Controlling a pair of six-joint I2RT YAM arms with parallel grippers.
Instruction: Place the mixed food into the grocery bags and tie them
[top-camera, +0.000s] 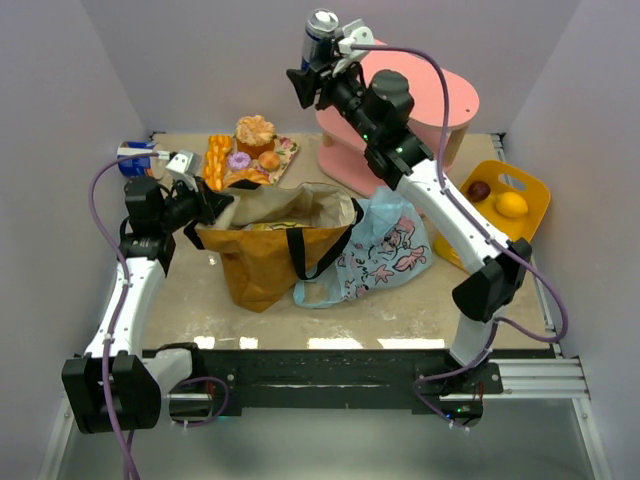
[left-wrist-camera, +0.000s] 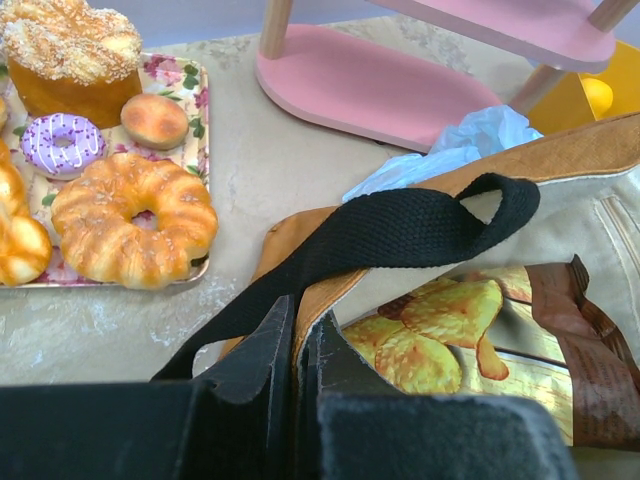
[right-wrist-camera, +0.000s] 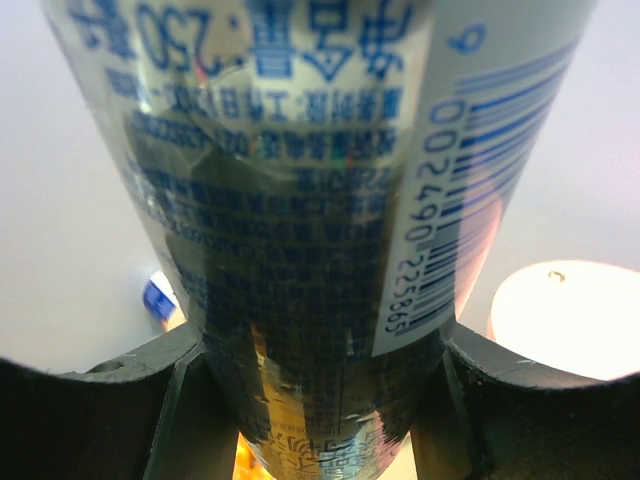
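My right gripper (top-camera: 322, 58) is raised high over the back of the table, shut on the tall silver can (top-camera: 321, 32). In the right wrist view the can (right-wrist-camera: 310, 200) fills the gap between the fingers (right-wrist-camera: 130, 400). My left gripper (top-camera: 210, 205) is shut on the left rim of the tan canvas tote (top-camera: 270, 255); the rim (left-wrist-camera: 330, 290) sits between the closed jaws. The snack packet (left-wrist-camera: 450, 330) lies inside the tote. The light-blue plastic bag (top-camera: 378, 250) lies against the tote's right side. The glazed ring doughnut (left-wrist-camera: 130, 230) and small orange bun (left-wrist-camera: 155, 120) are on the floral tray (top-camera: 287, 150).
The tray also holds an orange-frosted cupcake (top-camera: 255, 132), a purple doughnut (left-wrist-camera: 62, 142) and braided bread (top-camera: 218, 160). A pink two-tier shelf (top-camera: 440, 100) stands at the back. A yellow basket (top-camera: 530, 185) at right holds a lemon (top-camera: 511, 204) and a dark fruit (top-camera: 479, 190). A blue-and-white can (top-camera: 135, 158) is at far left.
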